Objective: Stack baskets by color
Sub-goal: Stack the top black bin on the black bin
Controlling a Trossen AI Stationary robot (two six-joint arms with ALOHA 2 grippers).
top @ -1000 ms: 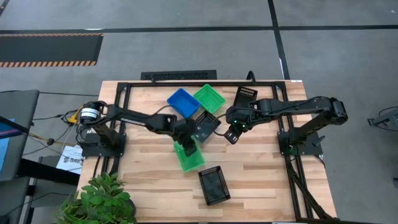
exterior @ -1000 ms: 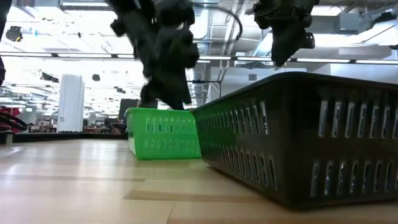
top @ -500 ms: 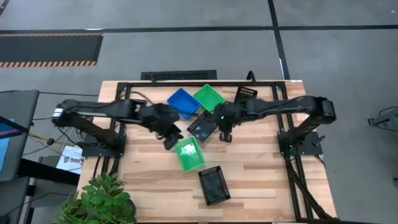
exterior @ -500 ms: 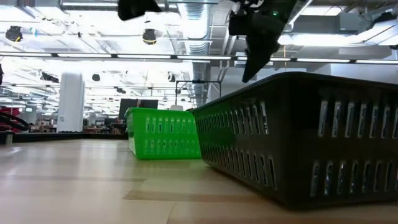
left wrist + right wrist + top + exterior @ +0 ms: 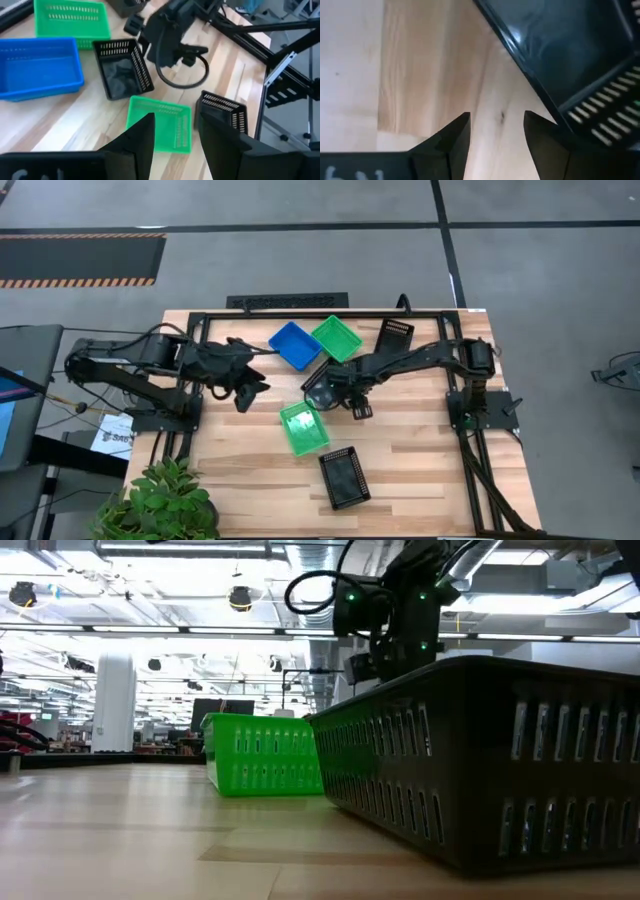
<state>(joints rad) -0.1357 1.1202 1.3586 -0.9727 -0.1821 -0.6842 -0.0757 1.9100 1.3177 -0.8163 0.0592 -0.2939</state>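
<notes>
The black basket (image 5: pixel 322 383) at mid-table sits loose, just beside the green basket (image 5: pixel 303 427), so I judge it my next pick. My right gripper (image 5: pixel 495 131) hangs low over bare wood at its edge, jaws apart, holding nothing. The left gripper (image 5: pixel 243 393) waits half open near the left side.

A: Where's the right gripper (image 5: pixel 322 393)?
B: Stretched toward the centre on a long arm, wrist pitched down, jaws parted and empty.
A: The left gripper (image 5: pixel 243 385)?
B: Well apart from those jaws, half open, empty.
</notes>
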